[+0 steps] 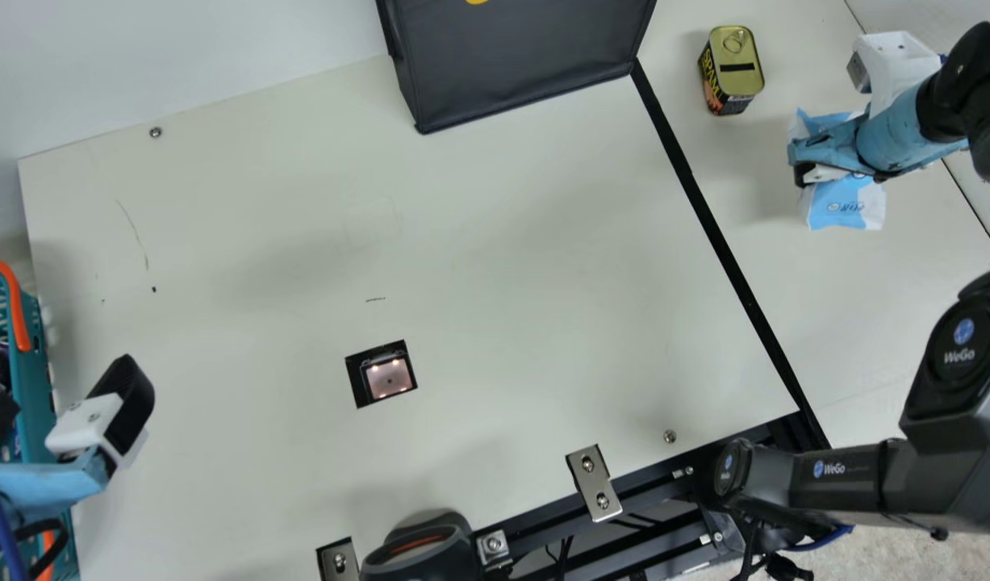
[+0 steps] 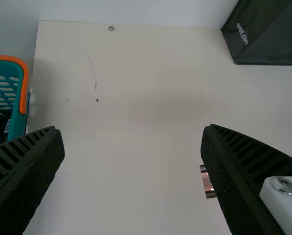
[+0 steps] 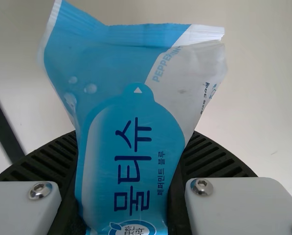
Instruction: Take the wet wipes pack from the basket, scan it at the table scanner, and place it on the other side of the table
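Two risks: we've the wet wipes pack (image 1: 845, 206) clamped in our right gripper (image 3: 129, 169) beyond the black strip (image 1: 711, 210); film could cling on release, sideways swing could tip the gold-topped can (image 1: 735, 68). Left gripper (image 2: 132, 142): open, empty.

Cream table (image 1: 503, 242) evenly bright; shadows soft, diffuse. Table scanner (image 1: 390, 378) shows small bright light spots. Screw head (image 3: 202, 187) glints.

A: Readable text?
B: "SPAM" on the can (image 1: 724, 73). "WeGo" on the right arm (image 1: 930, 480), repeated.
A: Wet wipes pack (image 3: 121, 147)?
B: "물티슈", "페퍼민트 블루", plus "PEPPERMIN", end unclear.
A: Black box (image 2: 270, 36)?
B: White print ending ".com", start unclear.
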Controlling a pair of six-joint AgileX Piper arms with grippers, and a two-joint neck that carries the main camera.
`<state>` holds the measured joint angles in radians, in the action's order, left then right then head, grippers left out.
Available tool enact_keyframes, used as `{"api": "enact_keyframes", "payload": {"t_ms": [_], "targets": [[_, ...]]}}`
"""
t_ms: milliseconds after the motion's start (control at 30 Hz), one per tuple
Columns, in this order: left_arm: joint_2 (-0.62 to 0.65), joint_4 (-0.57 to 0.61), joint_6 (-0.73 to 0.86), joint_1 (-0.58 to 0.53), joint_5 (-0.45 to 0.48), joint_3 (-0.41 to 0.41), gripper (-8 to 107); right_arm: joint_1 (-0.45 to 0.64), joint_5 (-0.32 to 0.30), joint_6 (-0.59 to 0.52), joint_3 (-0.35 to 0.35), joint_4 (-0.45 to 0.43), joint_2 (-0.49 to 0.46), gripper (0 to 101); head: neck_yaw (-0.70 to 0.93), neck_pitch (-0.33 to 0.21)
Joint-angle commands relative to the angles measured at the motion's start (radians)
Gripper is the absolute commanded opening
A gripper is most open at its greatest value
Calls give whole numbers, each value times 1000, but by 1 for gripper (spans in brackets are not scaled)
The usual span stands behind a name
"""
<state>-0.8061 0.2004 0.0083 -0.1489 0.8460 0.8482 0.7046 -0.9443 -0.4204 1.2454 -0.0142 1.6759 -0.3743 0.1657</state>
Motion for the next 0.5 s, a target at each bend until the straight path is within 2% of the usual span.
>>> {"api": "enact_keyframes", "payload": {"t_ms": [0, 233, 467], "targets": [[0, 0, 0, 0, 0, 0, 90, 4, 2, 1, 26, -14, 30, 0, -2, -27], [0, 0, 0, 0, 0, 0, 90, 18, 11, -20, 123, -42, 124, 0, -2, -27], [0, 0, 0, 0, 0, 0, 90, 22, 17, -87, 220, -42, 221, 0, -2, -27]]}}
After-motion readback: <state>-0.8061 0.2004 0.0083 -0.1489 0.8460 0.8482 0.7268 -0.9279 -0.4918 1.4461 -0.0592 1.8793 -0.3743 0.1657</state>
